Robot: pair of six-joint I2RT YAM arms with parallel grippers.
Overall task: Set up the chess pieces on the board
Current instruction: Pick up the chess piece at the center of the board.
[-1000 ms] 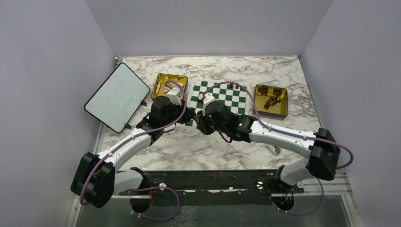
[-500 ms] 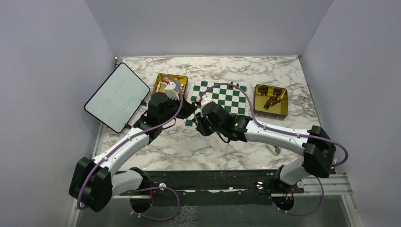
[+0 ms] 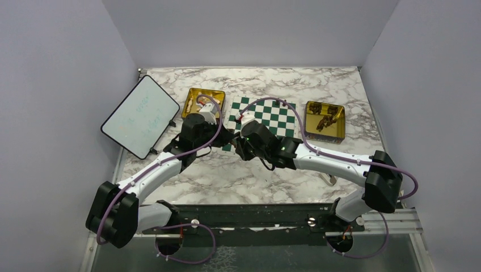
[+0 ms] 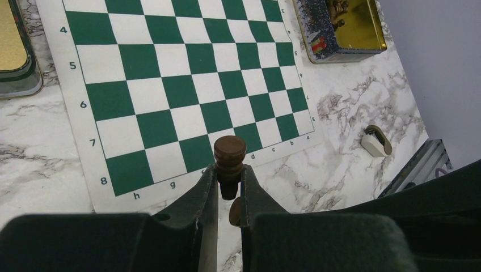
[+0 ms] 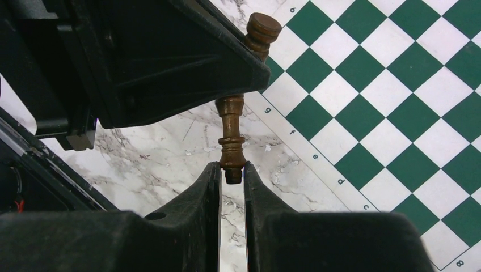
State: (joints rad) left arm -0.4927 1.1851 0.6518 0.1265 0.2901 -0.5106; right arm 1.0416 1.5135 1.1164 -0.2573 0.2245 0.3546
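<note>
Right at board point(image 4: 170, 85) edge, chess piece point(image 4: 229, 154)

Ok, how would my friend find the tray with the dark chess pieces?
On the marble table, find the green-and-white chessboard; a gold tray sits either side. Pick the right tray: it holds dark brown pieces, while the left tray holds pale pieces.

Two dark brown chess pieces point(image 5: 232, 124), slim and turned, are lifted in the air above the near edge of the board point(image 4: 170, 85), one clamped in each gripper. The board lies flat on the table point(image 4: 351, 102), with green and white squares and a thin white border.
</note>
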